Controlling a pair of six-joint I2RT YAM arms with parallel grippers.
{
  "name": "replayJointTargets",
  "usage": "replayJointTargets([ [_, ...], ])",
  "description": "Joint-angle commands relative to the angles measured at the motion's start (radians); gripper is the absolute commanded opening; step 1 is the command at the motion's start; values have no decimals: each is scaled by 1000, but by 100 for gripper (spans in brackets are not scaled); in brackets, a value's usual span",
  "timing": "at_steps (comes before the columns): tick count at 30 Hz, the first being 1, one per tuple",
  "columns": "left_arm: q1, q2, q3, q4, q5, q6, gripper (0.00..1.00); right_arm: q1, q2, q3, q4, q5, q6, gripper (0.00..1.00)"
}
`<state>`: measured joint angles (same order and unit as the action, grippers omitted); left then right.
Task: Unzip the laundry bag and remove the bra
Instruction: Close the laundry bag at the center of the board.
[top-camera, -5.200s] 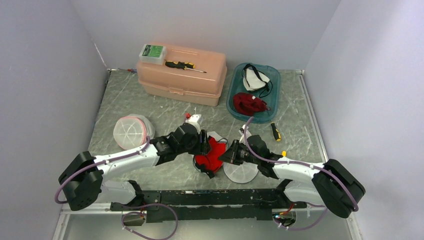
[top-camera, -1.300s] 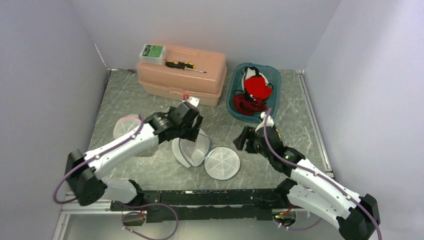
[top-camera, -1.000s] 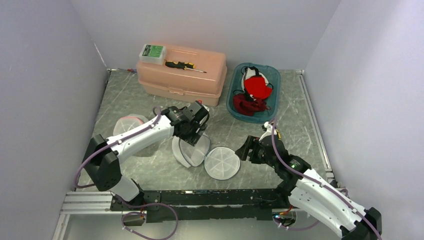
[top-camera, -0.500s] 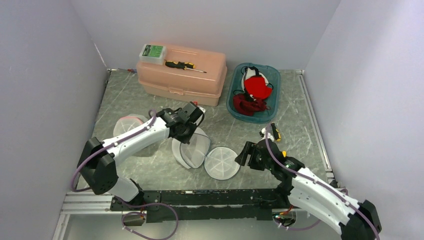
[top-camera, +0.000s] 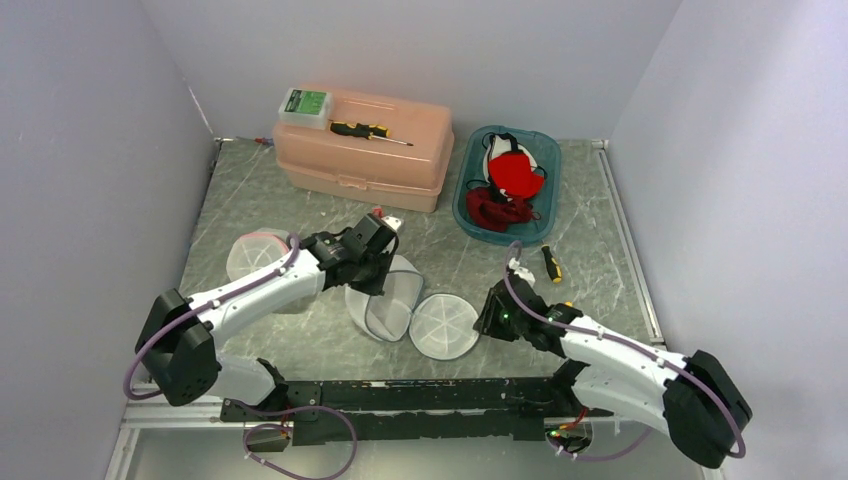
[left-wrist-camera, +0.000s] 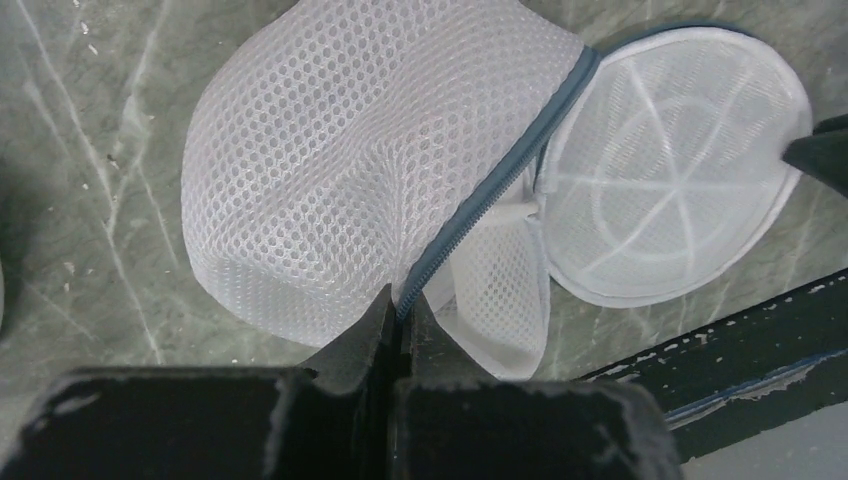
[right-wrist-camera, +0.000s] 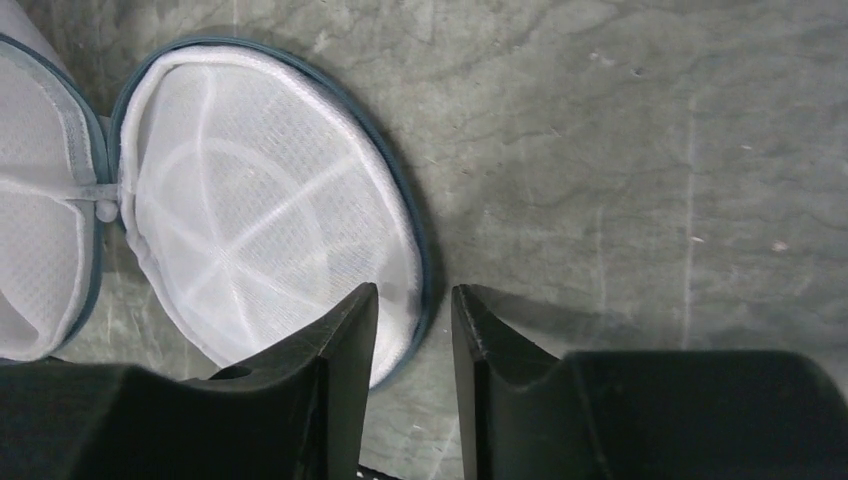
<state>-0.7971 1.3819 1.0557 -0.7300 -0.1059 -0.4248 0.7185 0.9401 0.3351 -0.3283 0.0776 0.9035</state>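
Pinching the limp laundry bag (left-wrist-camera: 330, 170) on the surface (top-camera: 300, 200) by its stiffer zipper rim (left-wrist-camera: 500, 180), my left pincer (left-wrist-camera: 400, 315) is clamped; right pincer (right-wrist-camera: 415, 330) straddles the lid (right-wrist-camera: 260, 230) edge, unclosed. Bra (top-camera: 515, 178) lies in the tub (top-camera: 458, 205).

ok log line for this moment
left gripper: shut on laundry bag zip edge | right gripper: open, astride its rim | bra: in bin

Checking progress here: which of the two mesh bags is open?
The grey-zipped bag in the middle: its two halves lie spread apart. The pink-edged bag on the left looks closed.
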Motion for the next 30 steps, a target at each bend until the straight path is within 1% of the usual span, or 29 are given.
replayJointTargets([
  [1, -2, -40, -14, 63, 48, -42, 3, 37, 98, 15, 28, 39, 14, 34],
  [3, -2, -52, -23, 71, 55, -48, 3, 50, 134, 15, 30, 48, 21, 30],
  [4, -2, -61, -28, 76, 59, -54, 3, 57, 146, 13, 30, 59, 29, 25],
  [6, -2, -75, -40, 82, 61, -62, 3, 67, 153, 7, 33, 67, 43, 14],
  [8, -1, -91, -51, 91, 67, -71, 3, 75, 138, 12, 21, 80, 52, 1],
  [10, -2, -112, -62, 99, 68, -84, 3, 78, 96, 47, -37, 116, 45, 0],
  [12, -2, -135, -71, 113, 69, -98, 3, 79, 35, 121, -119, 173, 4, 0],
  [15, -2, -172, -90, 154, 80, -133, 3, 79, -30, 312, -262, 280, -122, 0],
  [16, -2, -185, -103, 180, 91, -148, 3, 81, -36, 420, -315, 314, -172, 0],
  [19, -2, -215, -129, 256, 110, -201, 3, 81, 0, 642, -446, 385, -314, 0],
  [22, -2, -233, -155, 312, 108, -266, 3, 81, 46, 820, -557, 438, -407, 0],
  [25, -2, -244, -192, 387, 128, -334, 3, 83, 70, 956, -609, 447, -470, 0],
  [27, -2, -242, -224, 439, 144, -381, 3, 85, 80, 1014, -618, 424, -495, 0],
  [28, -2, -236, -242, 462, 147, -397, 3, 85, 86, 1030, -620, 417, -503, 0],
  [30, -2, -216, -265, 479, 137, -425, 3, 85, 83, 1003, -595, 401, -508, 0],
])
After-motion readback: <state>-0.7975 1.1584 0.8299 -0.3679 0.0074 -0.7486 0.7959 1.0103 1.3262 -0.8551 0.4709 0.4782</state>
